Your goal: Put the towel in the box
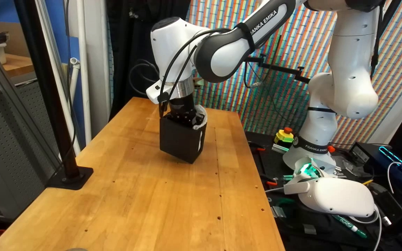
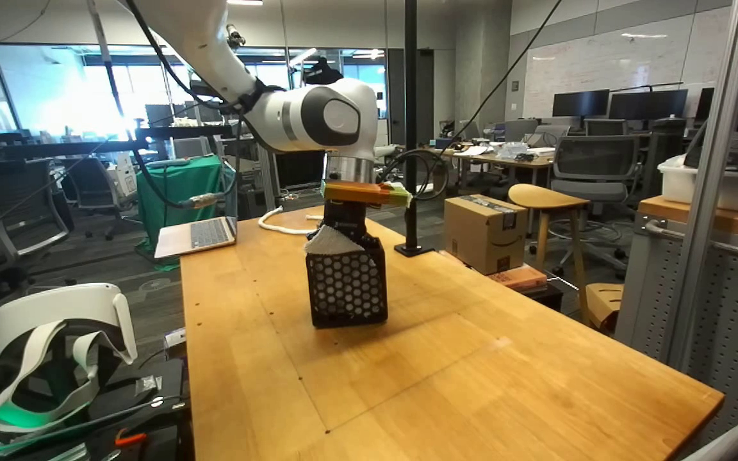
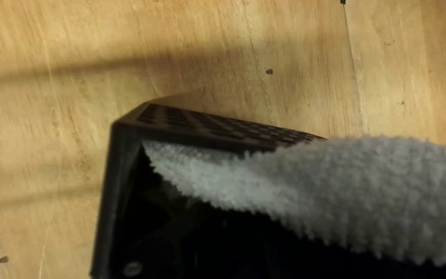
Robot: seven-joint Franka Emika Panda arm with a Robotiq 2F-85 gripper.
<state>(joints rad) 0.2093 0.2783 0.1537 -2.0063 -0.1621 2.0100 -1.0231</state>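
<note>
Over the brown wooden table (image 1: 166,209), my black gripper (image 1: 186,116) points down into the black, honeycomb-sided box (image 1: 178,139), jaws slightly open.

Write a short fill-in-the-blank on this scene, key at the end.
1. The box that the tool reaches down into is ____ in colour.
2. Pale and fuzzy, part of the ____ shows above the box's rim.
3. In an exterior view, the box's patterned wall repeats a six-sided shape, the ____.
4. An open ____ shows its keyboard by the edge of the table.

Missing words: black; towel; hexagon; laptop.
</note>
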